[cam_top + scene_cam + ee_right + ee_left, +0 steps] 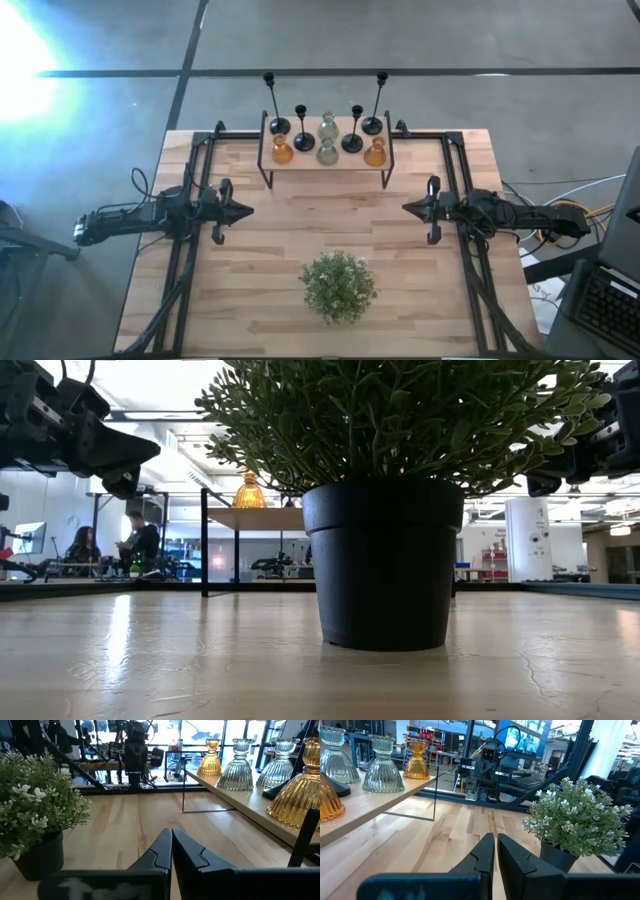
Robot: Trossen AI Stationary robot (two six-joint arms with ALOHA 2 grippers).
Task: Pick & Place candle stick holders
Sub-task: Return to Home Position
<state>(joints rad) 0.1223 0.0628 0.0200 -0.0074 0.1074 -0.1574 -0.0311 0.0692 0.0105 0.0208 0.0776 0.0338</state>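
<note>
Eight candle stick holders stand on a small raised wooden shelf (pixel 327 160) at the table's far middle. Four are black with thin stems: two tall (pixel 272 105) (pixel 378 102) and two short (pixel 303 128) (pixel 354 130). Four are bulbous glass: amber (pixel 282 150) (pixel 375 152) and pale green (pixel 327 128) (pixel 327 152). My left gripper (pixel 247 210) is shut and empty above the table's left middle, pointing right. My right gripper (pixel 408 208) is shut and empty at the right middle, pointing left. The glass holders also show in the left wrist view (pixel 382 767) and the right wrist view (pixel 239 767).
A bushy green plant in a black pot (pixel 339 286) stands at the table's near middle, between the two arms, and fills the low view (pixel 385 560). Black metal frames (pixel 190 250) run along the left and right sides. People sit in the room beyond (pixel 140 545).
</note>
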